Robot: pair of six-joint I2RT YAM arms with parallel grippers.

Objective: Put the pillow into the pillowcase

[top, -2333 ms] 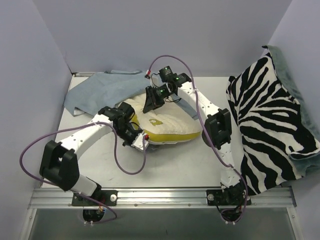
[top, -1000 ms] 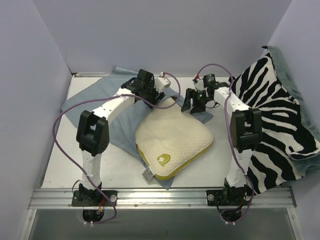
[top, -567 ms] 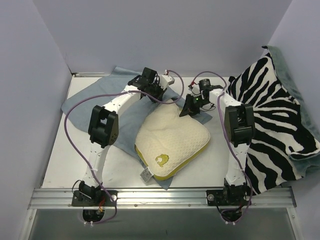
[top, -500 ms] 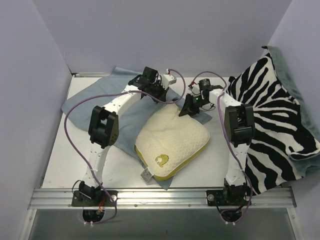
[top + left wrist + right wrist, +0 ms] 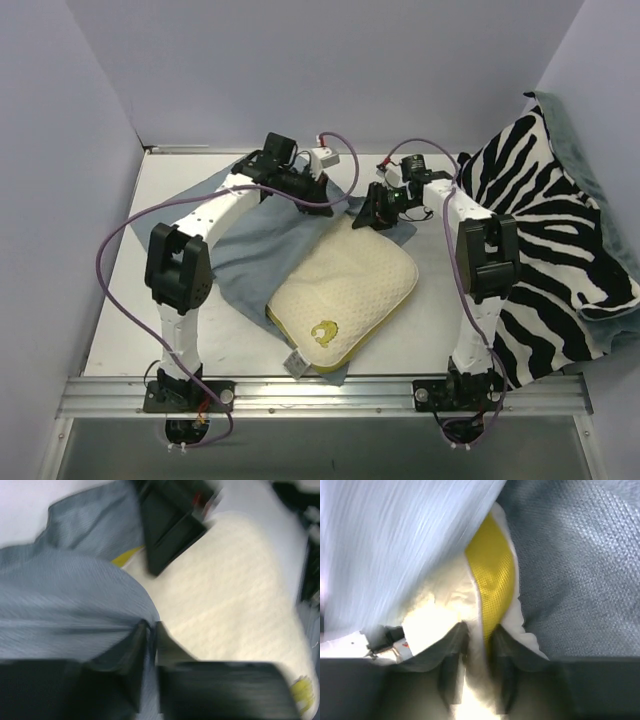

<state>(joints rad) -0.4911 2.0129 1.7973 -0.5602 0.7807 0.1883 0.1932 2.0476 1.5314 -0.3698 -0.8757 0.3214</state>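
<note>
Pillow [image 5: 350, 290] lies slantwise in the middle of the table [image 5: 130, 310], its near corner toward the arm bases. That corner carries the white tag [image 5: 297, 362] and the yellow logo [image 5: 322, 332]. A bit of pillowcase [image 5: 250, 245] peeks from under that corner, and the blue-grey cloth spreads under the pillow's left side and back toward the far wall. Nearly all of the pillow's top is uncovered.

At the pillow's far corner sits the right tool [image 5: 370, 212]. In the right wrist view its fingers [image 5: 452, 652] are pressed on the pillow's edge, with the yellow band [image 5: 492, 580] running up from between them. Pale striped cloth lies over the pillow on one side and darker grey cloth on the other.

Just left of it, near the pillow's far left edge, is the left tool [image 5: 312, 190]. Its fingers [image 5: 135, 645] are nearly together, pinching a fold of pillowcase that bulges up from them. A sliver of yellow band shows under the cloth's edge. That view is blurred.

Zebra cloth [image 5: 540, 220] is heaped along the right wall, apart from the pillow.
</note>
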